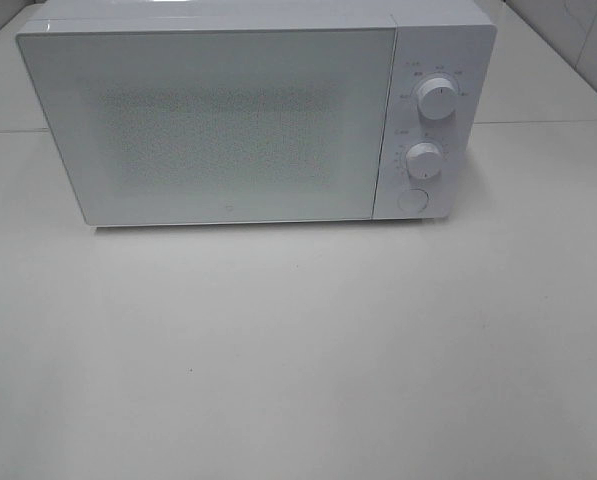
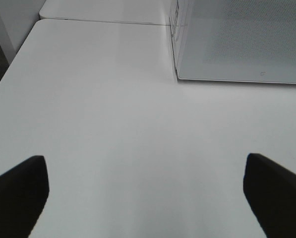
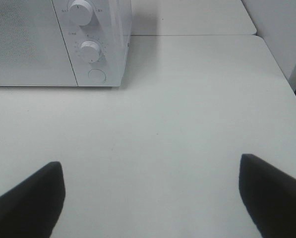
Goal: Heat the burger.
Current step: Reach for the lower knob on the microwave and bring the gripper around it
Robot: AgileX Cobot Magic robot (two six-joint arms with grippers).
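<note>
White microwave (image 1: 218,125) is sitting toward the back of a pale table (image 1: 298,350), seen from a high camera. Its frosted door (image 1: 208,120) is lying shut across the front. To the right of the door, an upper dial (image 1: 437,99) is sitting above a lower dial (image 1: 424,160), with a round button (image 1: 411,199) beneath them. The burger is not showing in any view, so I cannot tell where it is.

Neither arm is appearing in the high view. In the left wrist view, the left gripper (image 2: 145,163) is hanging over bare table near the microwave's left front corner, its dark fingers (image 2: 19,193) spread wide and grasping nothing. In the right wrist view, the right gripper (image 3: 150,163) is hanging over the table near the dial side, likewise released, with its fingers (image 3: 271,193) standing far apart around nothing.
</note>
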